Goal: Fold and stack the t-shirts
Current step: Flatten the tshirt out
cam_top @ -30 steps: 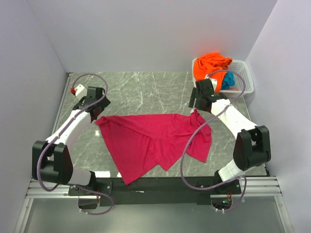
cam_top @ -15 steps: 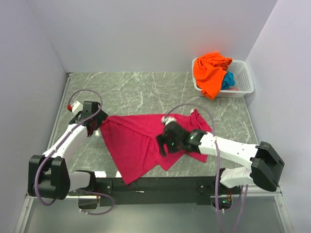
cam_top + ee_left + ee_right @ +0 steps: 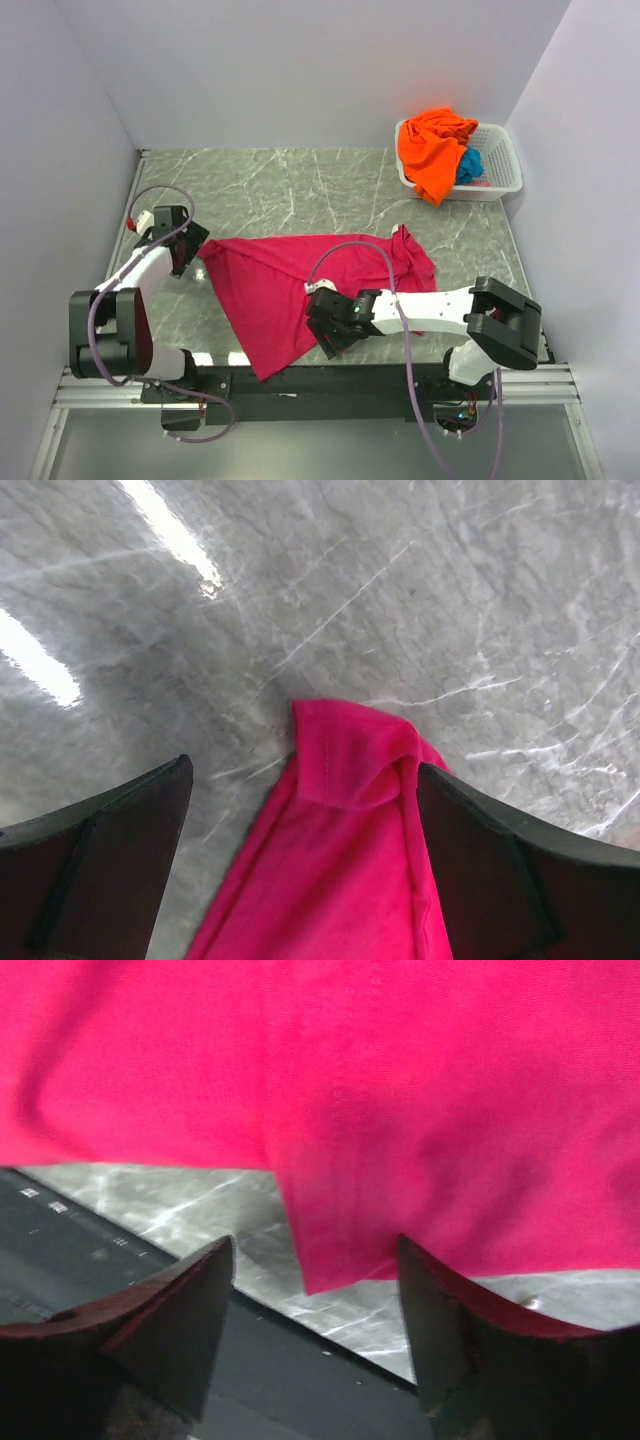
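Observation:
The magenta-pink t-shirt (image 3: 285, 280) lies spread and rumpled on the marble table. My left gripper (image 3: 193, 250) stands open at its far left corner; in the left wrist view that folded corner (image 3: 350, 780) lies between the left gripper's (image 3: 305, 770) wide black fingers (image 3: 100, 860). My right gripper (image 3: 335, 340) is low over the shirt's near hem. In the right wrist view it (image 3: 315, 1245) is open, with a corner of pink cloth (image 3: 330, 1250) lying loose between the fingers (image 3: 170, 1330). The orange t-shirt (image 3: 432, 145) and the teal-blue one (image 3: 468, 165) sit in the basket.
A white lattice basket (image 3: 500, 170) stands at the far right corner, with the orange shirt hanging over its front rim. The table's near edge and black rail (image 3: 300, 380) run just below the right gripper, and show as a dark strip (image 3: 100, 1260) in the right wrist view.
My right arm has swung from beside the basket down to the shirt's near hem, and its jaws have narrowed a little. The left gripper has drawn slightly left, still open.

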Controlling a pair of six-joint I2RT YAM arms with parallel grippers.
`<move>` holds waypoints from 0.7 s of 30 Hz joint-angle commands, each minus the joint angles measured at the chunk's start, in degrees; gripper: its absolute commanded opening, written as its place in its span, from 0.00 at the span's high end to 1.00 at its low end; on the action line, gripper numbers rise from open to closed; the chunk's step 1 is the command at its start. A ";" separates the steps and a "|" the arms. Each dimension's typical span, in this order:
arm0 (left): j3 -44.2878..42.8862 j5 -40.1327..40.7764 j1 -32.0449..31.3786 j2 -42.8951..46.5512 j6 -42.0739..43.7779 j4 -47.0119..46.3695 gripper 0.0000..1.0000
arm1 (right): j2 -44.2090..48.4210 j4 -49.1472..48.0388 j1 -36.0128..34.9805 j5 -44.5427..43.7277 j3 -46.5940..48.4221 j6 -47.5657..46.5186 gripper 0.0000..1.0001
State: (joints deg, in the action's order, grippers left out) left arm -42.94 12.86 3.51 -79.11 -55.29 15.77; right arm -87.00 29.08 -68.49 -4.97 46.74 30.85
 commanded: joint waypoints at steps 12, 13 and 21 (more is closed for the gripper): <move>-3.91 -3.28 1.33 -12.29 1.32 -6.28 0.19 | -5.47 4.49 0.55 -8.21 2.92 3.69 0.79; -4.26 -3.20 1.33 -13.60 1.24 -6.54 0.24 | -4.85 4.67 0.64 -9.17 3.09 3.69 0.79; -4.79 -8.55 1.41 -18.62 2.29 -8.56 0.99 | 2.96 9.32 4.14 -17.34 5.55 5.44 1.00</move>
State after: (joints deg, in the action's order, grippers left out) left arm -48.34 7.84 4.95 -95.20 -53.91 5.74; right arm -88.40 35.27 -66.65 -15.75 49.82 34.33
